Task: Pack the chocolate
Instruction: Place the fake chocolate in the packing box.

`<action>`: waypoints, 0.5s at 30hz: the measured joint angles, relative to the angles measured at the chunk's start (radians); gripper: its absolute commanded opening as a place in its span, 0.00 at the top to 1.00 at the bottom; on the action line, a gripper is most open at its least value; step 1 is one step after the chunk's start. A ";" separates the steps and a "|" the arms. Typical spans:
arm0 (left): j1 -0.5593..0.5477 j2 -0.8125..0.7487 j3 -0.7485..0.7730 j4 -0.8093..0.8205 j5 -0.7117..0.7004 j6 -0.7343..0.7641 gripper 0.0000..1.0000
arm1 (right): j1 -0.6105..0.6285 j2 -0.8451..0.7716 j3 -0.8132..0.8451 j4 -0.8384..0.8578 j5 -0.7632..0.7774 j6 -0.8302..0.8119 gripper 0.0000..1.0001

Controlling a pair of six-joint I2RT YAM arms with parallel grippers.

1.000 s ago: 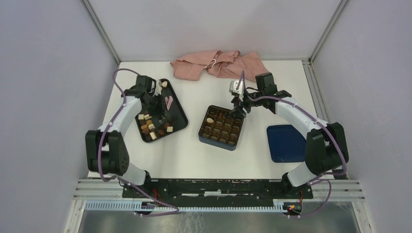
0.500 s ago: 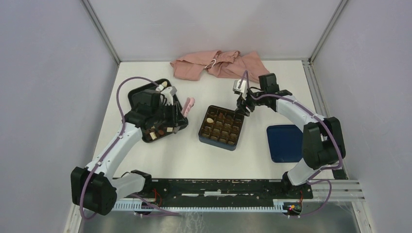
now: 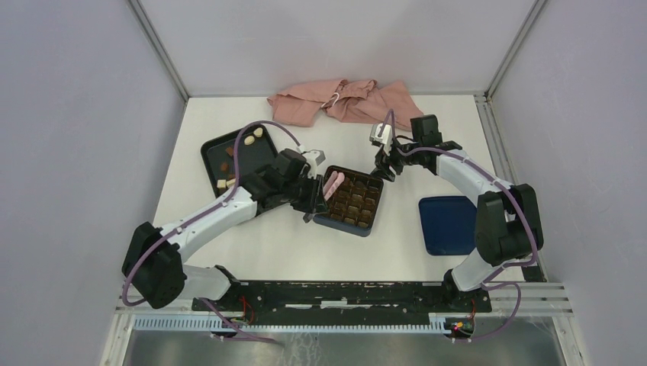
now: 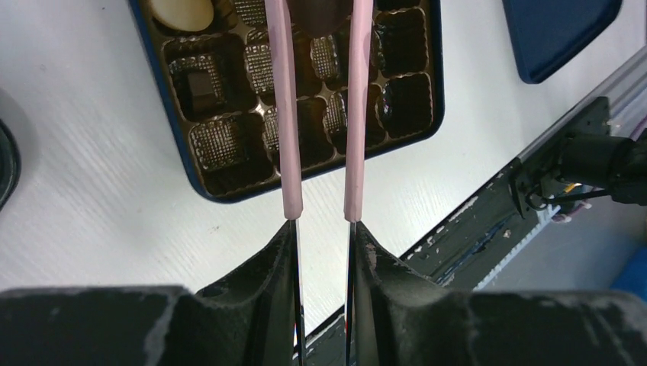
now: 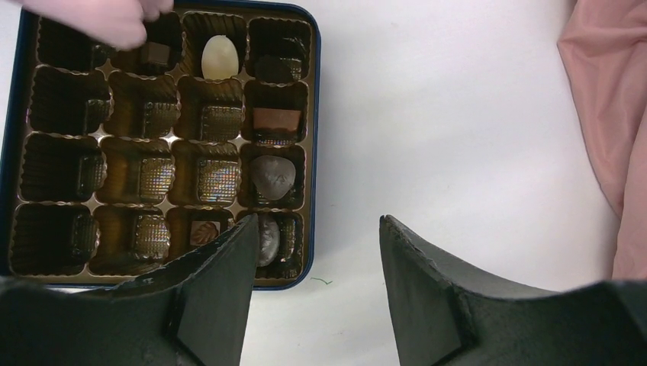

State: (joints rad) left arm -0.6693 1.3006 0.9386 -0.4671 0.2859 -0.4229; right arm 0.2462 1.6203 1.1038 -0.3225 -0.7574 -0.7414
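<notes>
1. Chocolate (image 5: pixel 218 57): a few pieces already sit in box cells (cream oval, brown square, dark rounds). More lie on the tray (image 3: pixel 210 152), far left.
2. One more dark piece (image 4: pixel 323 11) looks pinched at the tips of the pink tongs in the left claw (image 3: pixel 332 185), over the left side of the box (image 3: pixel 343 223). The frame edge cuts it off, so that's a judgement, not certain.
3. Step in hand, my read: drop that piece into an empty cell. To do it well, centre over one cell rather than a ridge and go low. Then part the tongs only a little, so it doesn't bounce out or knock its neighbours.
4. Left claw: narrow gap, holding the pink tongs, their arms parallel, touching nothing else I can see.
5. Right claw (image 5: pixel 317 225): wide, empty, hovering by the box's far-right corner, apart from it. Not needed for this drop.
6. Around: blue lid (image 3: pixel 449 223) right of the box, pink cloth (image 3: pixel 339 101) at the back.
</notes>
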 measured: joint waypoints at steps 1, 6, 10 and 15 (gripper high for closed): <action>-0.018 0.019 0.012 -0.001 -0.018 -0.003 0.95 | 0.000 0.000 -0.001 0.000 -0.001 0.000 0.35; -0.097 0.101 0.075 -0.010 -0.095 -0.004 0.95 | -0.001 0.000 -0.002 0.000 -0.002 0.000 0.35; -0.132 0.145 0.111 -0.016 -0.135 -0.004 0.95 | -0.003 0.000 -0.007 0.011 0.000 0.002 0.35; -0.142 0.151 0.114 -0.027 -0.172 -0.003 0.95 | -0.003 0.007 -0.037 0.054 0.019 0.007 0.36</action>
State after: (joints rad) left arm -0.8112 1.4513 1.0523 -0.4938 0.1139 -0.4263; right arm 0.2436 1.6276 1.0668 -0.2684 -0.7380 -0.7341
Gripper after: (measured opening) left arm 0.342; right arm 0.650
